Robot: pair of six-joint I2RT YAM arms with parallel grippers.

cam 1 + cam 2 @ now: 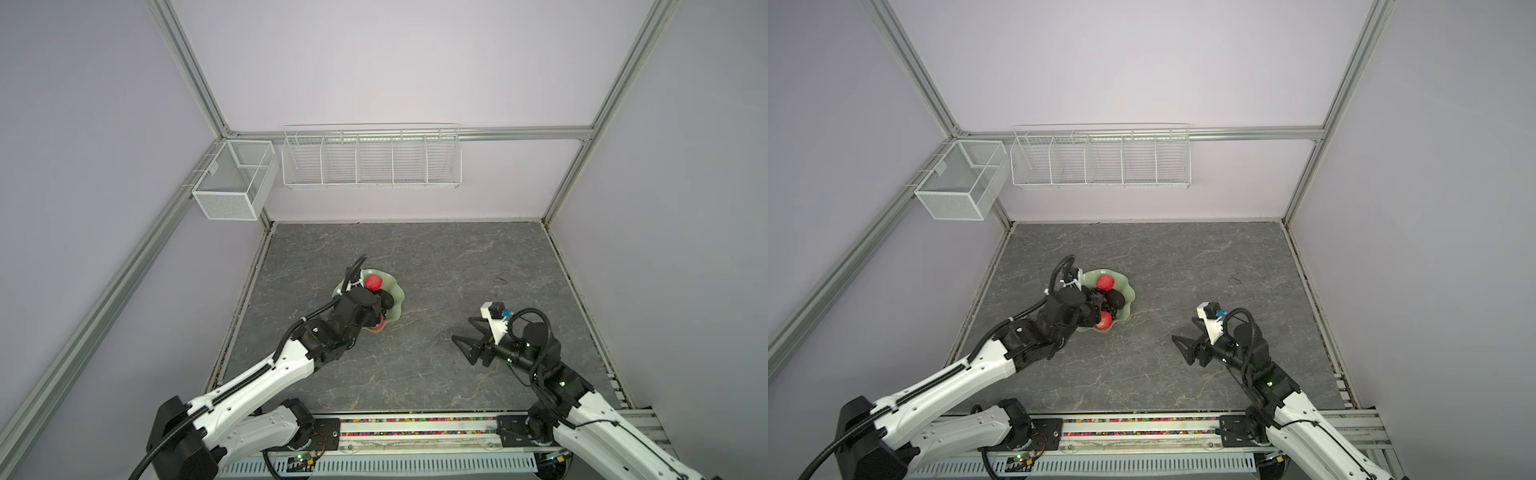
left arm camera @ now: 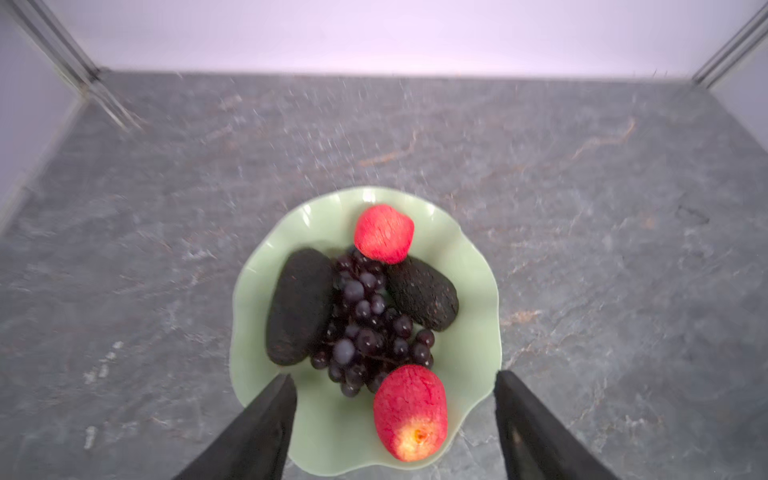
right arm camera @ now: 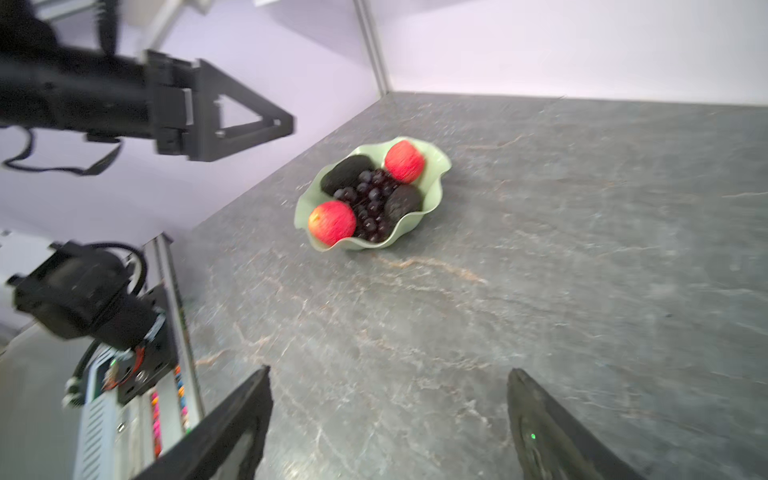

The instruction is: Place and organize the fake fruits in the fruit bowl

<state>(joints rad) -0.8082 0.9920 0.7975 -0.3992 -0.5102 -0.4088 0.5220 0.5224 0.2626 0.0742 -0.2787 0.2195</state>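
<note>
All five fruits sit in the bowl [image 2: 473, 291], which stands left of the table's middle. The grapes [image 2: 365, 324] fill the centre, with an avocado [image 2: 299, 307] on one flank and a second avocado [image 2: 424, 293] on the other, both touching the bunch. The far apple [image 2: 384, 234] caps one end and the near apple [image 2: 410, 413] the other, lying on its side with its yellowish end toward the near rim. In both top views I read the apple-grapes-apple line as running away from the robot's base. The avocados' long axes lie roughly along it, the second one slanted.

My left gripper [image 2: 392, 376] hangs above the bowl's near side. Its jaws are spread wide on either side of the near apple, touching nothing and empty.

The bowl's wavy rim is clear all round. It is nearer the left edge of the table [image 1: 415, 374] than the right, yet well inside it, and bare slab stretches right and back.

My right gripper [image 1: 462, 328] hovers well apart on the right, spread and empty.

The surface is dark grey veined stone, flat and matt. Pale lilac walls in aluminium framing close it in. On the back wall there is a wire rack [image 1: 370, 158], with a mesh basket [image 1: 232, 183] at the left corner.
</note>
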